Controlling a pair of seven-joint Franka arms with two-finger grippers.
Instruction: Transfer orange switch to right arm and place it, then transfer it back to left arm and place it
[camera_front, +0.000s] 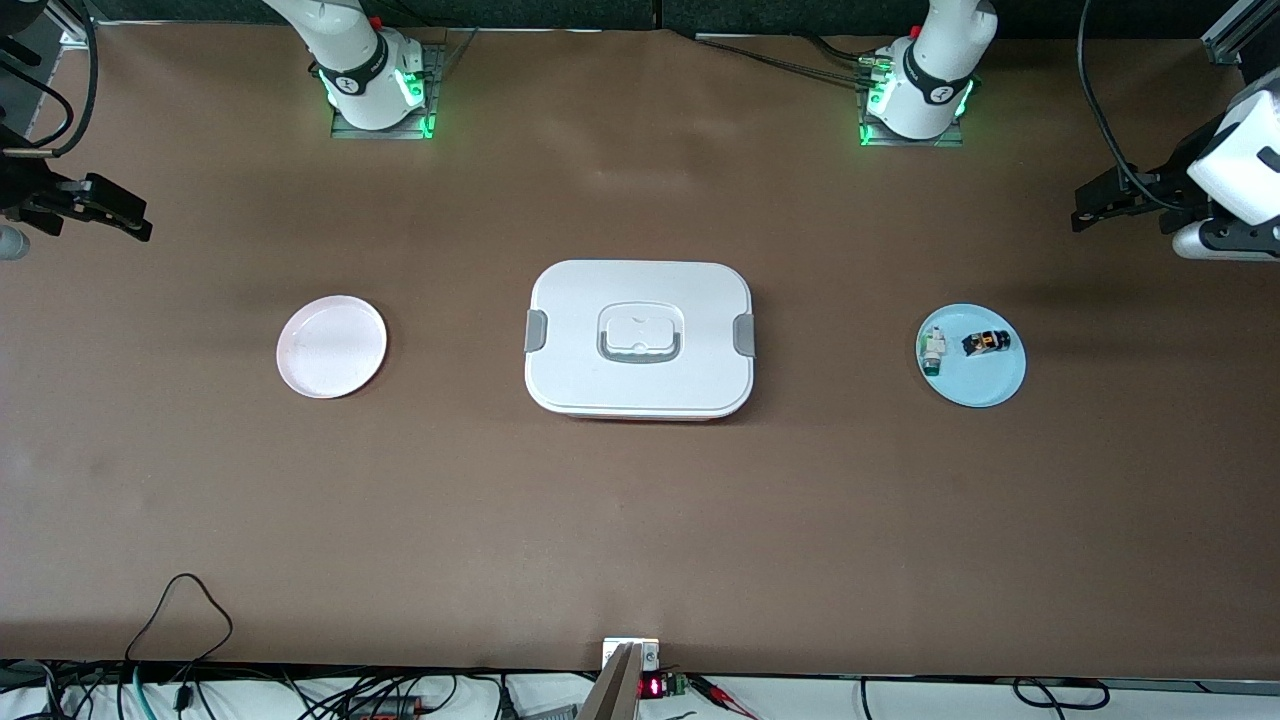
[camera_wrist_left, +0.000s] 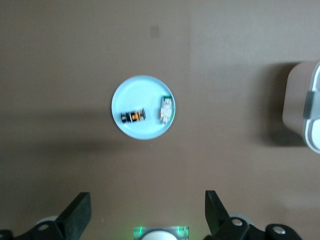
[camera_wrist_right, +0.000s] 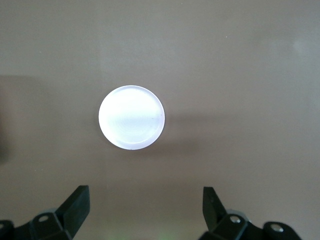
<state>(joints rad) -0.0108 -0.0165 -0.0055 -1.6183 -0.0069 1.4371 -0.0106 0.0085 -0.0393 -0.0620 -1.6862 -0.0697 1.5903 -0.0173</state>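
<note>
Front view: orange switch (camera_front: 986, 343), tiny black cylinder with orange band, lies on blue plate (camera_front: 990, 390) beside white-green part (camera_front: 932, 352), toward left arm's end from box (camera_front: 640, 338); left gripper (camera_wrist_left: 145, 212) and right gripper (camera_wrist_right: 145, 207) both wide open, empty, high over bench (camera_front: 640, 520).

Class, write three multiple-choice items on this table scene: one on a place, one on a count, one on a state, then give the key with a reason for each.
1. Where does the orange switch lie?
A. on the blue plate
B. on the box
C. on the pink plate

2. How many small parts lie on the blue plate?
A. one
B. two
C. four

3. How does the box lid stand?
A. off, beside the box
B. tilted open
C. on, handle flat

Key: 1 A, it rests on the blue plate toward the left arm's end. 2 B, the switch and a white-and-green part. 3 C, the lid covers the box between its grey clips.
</note>
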